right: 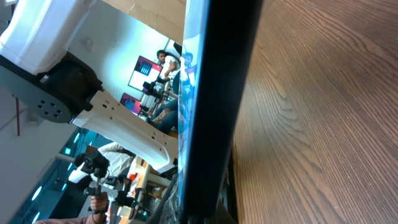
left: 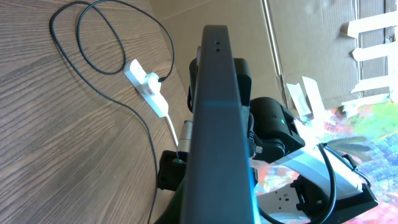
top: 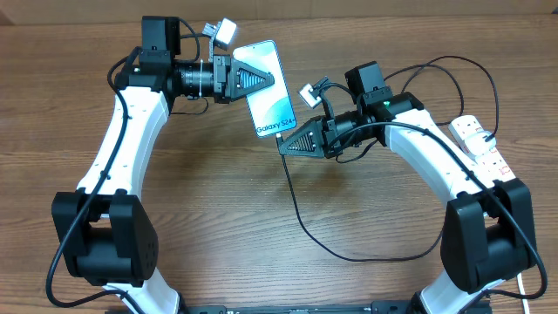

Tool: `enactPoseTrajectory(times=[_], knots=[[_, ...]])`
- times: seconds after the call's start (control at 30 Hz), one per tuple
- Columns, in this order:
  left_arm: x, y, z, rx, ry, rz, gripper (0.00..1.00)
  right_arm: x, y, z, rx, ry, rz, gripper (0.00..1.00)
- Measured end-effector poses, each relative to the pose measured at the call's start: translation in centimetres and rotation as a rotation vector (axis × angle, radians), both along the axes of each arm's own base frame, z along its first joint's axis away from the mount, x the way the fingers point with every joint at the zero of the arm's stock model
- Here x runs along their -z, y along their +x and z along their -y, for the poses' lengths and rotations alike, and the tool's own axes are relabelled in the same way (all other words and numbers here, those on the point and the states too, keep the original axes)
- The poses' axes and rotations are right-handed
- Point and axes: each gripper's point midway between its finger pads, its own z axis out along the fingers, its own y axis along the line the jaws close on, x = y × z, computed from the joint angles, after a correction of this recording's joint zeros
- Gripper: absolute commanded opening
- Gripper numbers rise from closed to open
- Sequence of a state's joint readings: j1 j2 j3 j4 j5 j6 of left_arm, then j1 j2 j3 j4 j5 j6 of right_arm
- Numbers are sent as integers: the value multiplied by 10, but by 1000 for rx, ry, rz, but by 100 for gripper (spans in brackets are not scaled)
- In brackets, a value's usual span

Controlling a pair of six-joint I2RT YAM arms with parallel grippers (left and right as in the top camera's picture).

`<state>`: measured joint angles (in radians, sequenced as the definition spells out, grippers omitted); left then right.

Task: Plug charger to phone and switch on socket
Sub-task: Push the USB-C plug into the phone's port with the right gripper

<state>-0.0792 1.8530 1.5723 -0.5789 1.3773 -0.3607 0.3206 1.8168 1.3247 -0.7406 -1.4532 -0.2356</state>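
Note:
The phone [top: 268, 87] has its lit "Galaxy" screen up and is held off the table, slanted. My left gripper [top: 260, 80] is shut on its upper part from the left. My right gripper [top: 286, 144] is at the phone's bottom end, shut on the charger connector; the thin black charger cable [top: 301, 209] hangs from there. The cable loops over the table to a white plug in the white socket strip [top: 479, 144]. In the left wrist view the phone [left: 214, 112] is edge-on, with the strip [left: 148, 87] beyond. In the right wrist view the phone edge [right: 217, 93] hides the connector.
The cable's loose loop [top: 366, 257] lies on the wooden table between the arm bases. More cable loops [top: 453, 70] lie behind the right arm. The strip's thick white lead [left: 171, 127] runs toward the right arm base.

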Motion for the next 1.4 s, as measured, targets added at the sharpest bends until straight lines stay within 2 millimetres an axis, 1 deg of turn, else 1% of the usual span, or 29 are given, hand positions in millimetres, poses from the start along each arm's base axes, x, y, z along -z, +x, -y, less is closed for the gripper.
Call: enactPoseTrajectory(times=[0.2,0.4,0.5,0.73,0.87,1.0,1.4], knots=[[1,-1,0,-1,2,-10,4,0,0,0,1,-2,0,4],[9,-10,-4,1,24,-45,4,3,-3,-4,-6,-18,-1,4],[12,-12,-5,8,30,-26,4,4,-3,-4,-5,-24,-11,4],[10,-13,-5,19,36,44,4,3,4,-6,11,-37,-35,4],[14,-15,-6,19,68,62,4,5,9,-6,25,-43,-21,4],[17,-18,-2,26,92,66,4,7,13,-5,41,-54,-18,4],[22,-17,-7,6,177,76,4,10,21,-12,60,-52,-28,4]])
